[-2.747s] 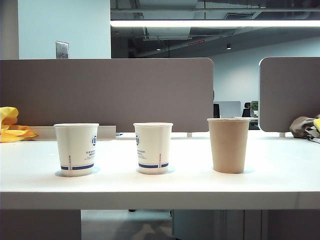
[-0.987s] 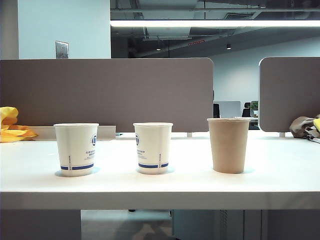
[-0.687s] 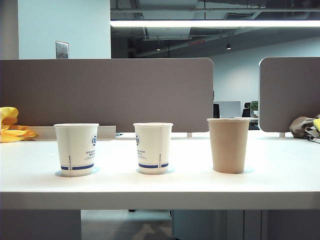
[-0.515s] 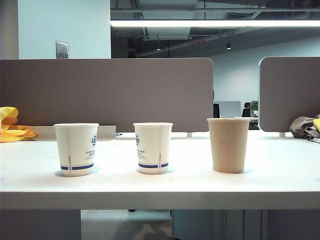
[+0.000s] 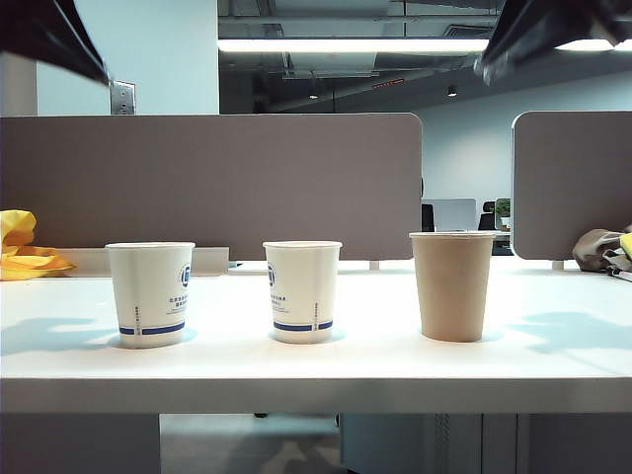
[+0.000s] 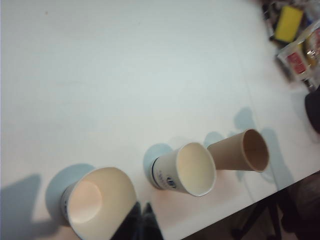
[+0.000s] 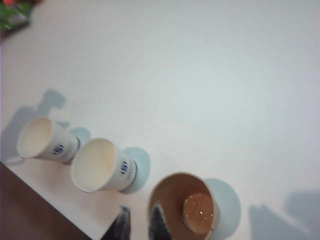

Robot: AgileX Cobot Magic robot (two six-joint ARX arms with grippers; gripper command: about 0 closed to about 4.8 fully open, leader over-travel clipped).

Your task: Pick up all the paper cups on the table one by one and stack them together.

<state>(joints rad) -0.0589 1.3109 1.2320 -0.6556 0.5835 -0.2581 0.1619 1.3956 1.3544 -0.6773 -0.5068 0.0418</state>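
The white surface (image 5: 316, 370) runs wide across the scene, with grey partitions (image 5: 210, 186) standing along its far side. A yellow cloth (image 5: 20, 247) lies at the far left, and a bundle (image 5: 602, 249) at the far right.

Three cups stand upright in a row near the front edge, apart from one another. The brown cup (image 5: 452, 285) is on the right and is the tallest. The middle cup (image 5: 302, 290) and the left cup (image 5: 151, 293) are white with a blue band and a blue logo. All three are empty, mouths up.

The left arm (image 5: 49, 35) shows as a dark shape in the upper left corner of the exterior view, high above the left cup. In the left wrist view the left fingers (image 6: 141, 222) sit pressed together with no gap and hold nothing; they hang just on the near side of the left cup (image 6: 98, 201), above its rim, with the middle cup (image 6: 186, 168) and brown cup (image 6: 241, 150) further right.

The right arm (image 5: 548, 30) is a dark blur in the upper right corner, above and right of the brown cup. In the right wrist view the right fingers (image 7: 141, 223) stand a little apart and hold nothing; they hover by the near rim of the brown cup (image 7: 184, 207), with the white cups (image 7: 102, 166) off to the left.
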